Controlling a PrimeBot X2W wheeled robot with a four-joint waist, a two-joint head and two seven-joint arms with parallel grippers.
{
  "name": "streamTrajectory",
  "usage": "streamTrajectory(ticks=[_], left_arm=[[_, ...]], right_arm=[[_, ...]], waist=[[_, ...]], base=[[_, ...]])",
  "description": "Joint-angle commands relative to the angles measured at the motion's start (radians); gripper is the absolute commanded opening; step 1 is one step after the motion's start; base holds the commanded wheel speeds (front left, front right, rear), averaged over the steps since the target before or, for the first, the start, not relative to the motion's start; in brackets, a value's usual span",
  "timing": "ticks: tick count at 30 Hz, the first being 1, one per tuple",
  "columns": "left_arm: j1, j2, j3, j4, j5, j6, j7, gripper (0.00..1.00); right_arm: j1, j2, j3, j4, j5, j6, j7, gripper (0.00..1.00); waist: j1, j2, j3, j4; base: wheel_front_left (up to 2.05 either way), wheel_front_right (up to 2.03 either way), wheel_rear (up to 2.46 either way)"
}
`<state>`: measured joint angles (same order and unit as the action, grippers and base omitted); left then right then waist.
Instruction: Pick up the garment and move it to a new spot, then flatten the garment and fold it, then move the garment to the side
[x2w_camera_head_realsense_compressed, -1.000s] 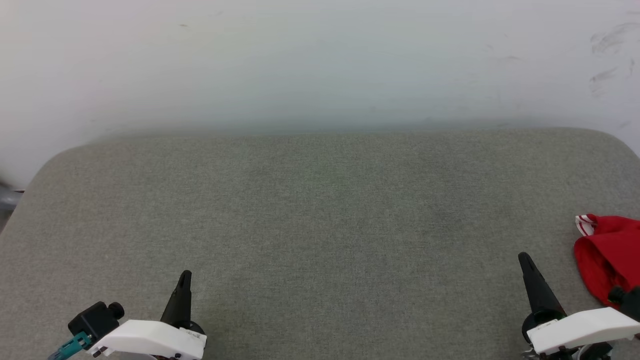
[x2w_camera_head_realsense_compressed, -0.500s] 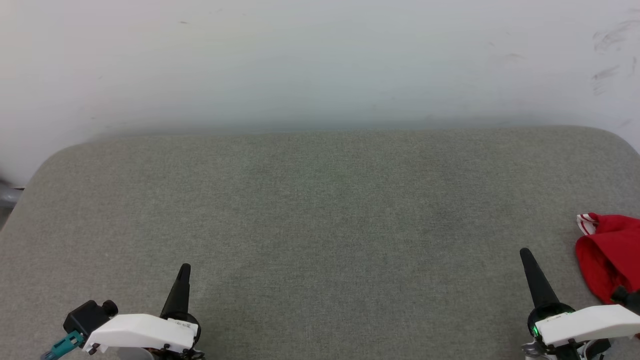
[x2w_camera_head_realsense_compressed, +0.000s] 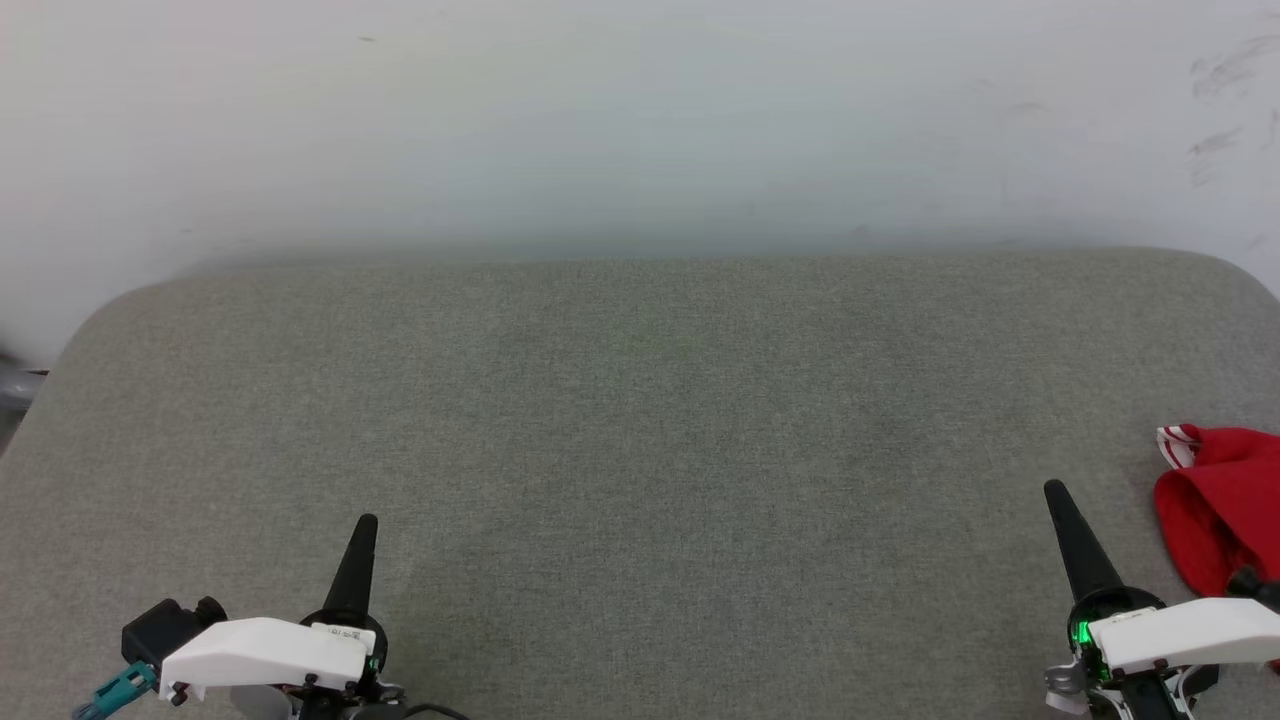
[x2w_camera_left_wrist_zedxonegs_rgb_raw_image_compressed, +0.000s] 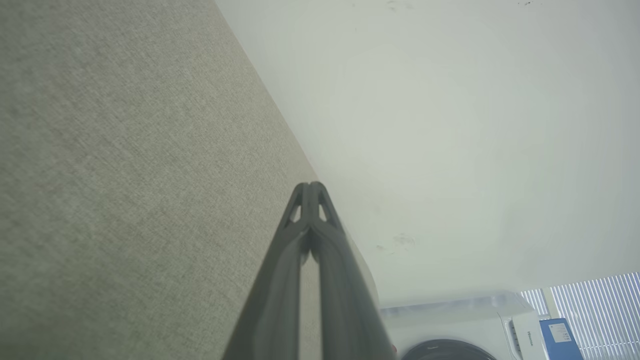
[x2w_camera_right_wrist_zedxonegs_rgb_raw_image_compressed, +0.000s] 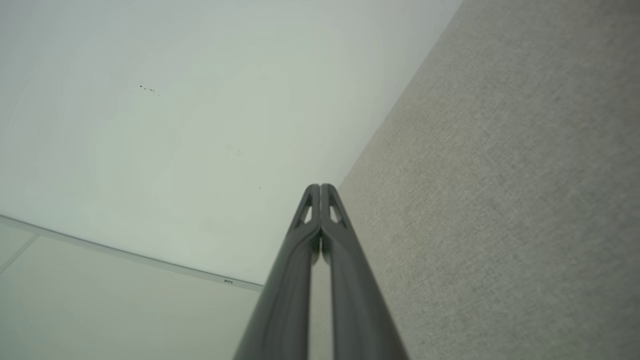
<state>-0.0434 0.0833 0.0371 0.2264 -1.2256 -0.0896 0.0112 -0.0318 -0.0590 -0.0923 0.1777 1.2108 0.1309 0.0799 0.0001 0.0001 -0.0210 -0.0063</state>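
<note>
The garment (x2w_camera_head_realsense_compressed: 1215, 510) lies bunched at the 4 o'clock edge of the grey padded surface (x2w_camera_head_realsense_compressed: 640, 450), near the right gripper (x2w_camera_head_realsense_compressed: 1052, 492). That gripper and the left gripper (x2w_camera_head_realsense_compressed: 366, 525) are both closed and empty. The right jaws are best opened before the cloth is approached. Compared with a second ago, both fingertips are seen slightly nearer 12 o'clock.

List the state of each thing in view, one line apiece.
garment: crumpled in a heap at the padded surface's right edge, unheld, partly cut off by the frame.
left pincer: shut, empty, far from the garment.
right pincer: shut, empty, fingers beside the garment, not touching.
</note>
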Motion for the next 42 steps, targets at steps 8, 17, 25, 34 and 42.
streamTrajectory(ticks=[8, 17, 25, 34, 42], left_arm=[[-0.033, -0.007, 0.020, 0.000, -0.085, -0.014, 0.023, 0.00], [-0.043, -0.014, 0.034, 0.005, -0.158, -0.020, 0.043, 0.00], [-0.050, -0.018, 0.046, 0.008, -0.211, -0.026, 0.058, 0.00], [-0.059, -0.025, 0.060, 0.014, -0.290, -0.036, 0.079, 0.00], [-0.068, -0.031, 0.074, 0.018, -0.355, -0.041, 0.098, 0.00]], right_arm=[[-0.035, 0.004, -0.006, 0.009, 0.089, 0.000, 0.008, 0.00], [-0.046, 0.006, -0.011, 0.024, 0.165, 0.000, 0.016, 0.00], [-0.056, 0.007, -0.013, 0.035, 0.220, 0.000, 0.019, 0.00], [-0.068, 0.009, -0.018, 0.050, 0.301, 0.000, 0.027, 0.00], [-0.077, 0.010, -0.021, 0.064, 0.369, 0.000, 0.032, 0.00]], waist=[[-0.0001, -0.0001, 0.004, 0.001], [-0.0001, -0.0001, 0.008, 0.002], [-0.0001, -0.0001, 0.011, 0.003], [-0.0001, -0.0001, 0.017, 0.004], [-0.0001, -0.0001, 0.021, 0.006]], base=[[0.00, 0.00, 0.00], [0.00, 0.00, 0.00], [0.00, 0.00, 0.00], [0.00, 0.00, 0.00], [0.00, 0.00, 0.00]])
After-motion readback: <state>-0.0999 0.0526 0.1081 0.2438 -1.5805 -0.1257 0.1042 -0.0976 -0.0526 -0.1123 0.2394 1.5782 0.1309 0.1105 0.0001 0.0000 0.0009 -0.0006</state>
